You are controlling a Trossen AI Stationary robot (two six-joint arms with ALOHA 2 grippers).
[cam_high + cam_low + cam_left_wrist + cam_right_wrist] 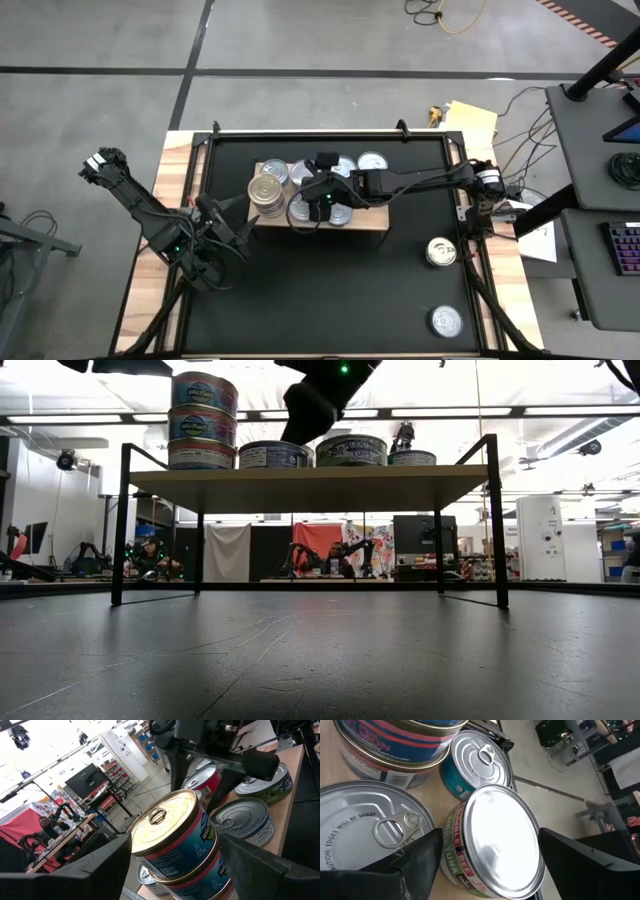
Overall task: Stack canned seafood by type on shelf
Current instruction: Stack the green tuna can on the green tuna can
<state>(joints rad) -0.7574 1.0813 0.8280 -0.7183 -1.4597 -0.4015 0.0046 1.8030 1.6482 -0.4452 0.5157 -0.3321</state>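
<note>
While the left gripper (232, 232) is held at the shelf's (375, 219) left end, its fingers are spread wide and empty beside a three-tin stack (267, 191). Over the shelf's middle, the right gripper (322, 208) is seen with fingers open around a green-labelled tin (497, 842), not clamped; two tins (441, 251) lie on the bench to the right.

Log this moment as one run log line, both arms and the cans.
right gripper: open over green-label can on shelf | left gripper: open, beside gold-lid stack | two cans on black mat

Right gripper (318, 210) jaws spread, left gripper (243, 214) open
</note>
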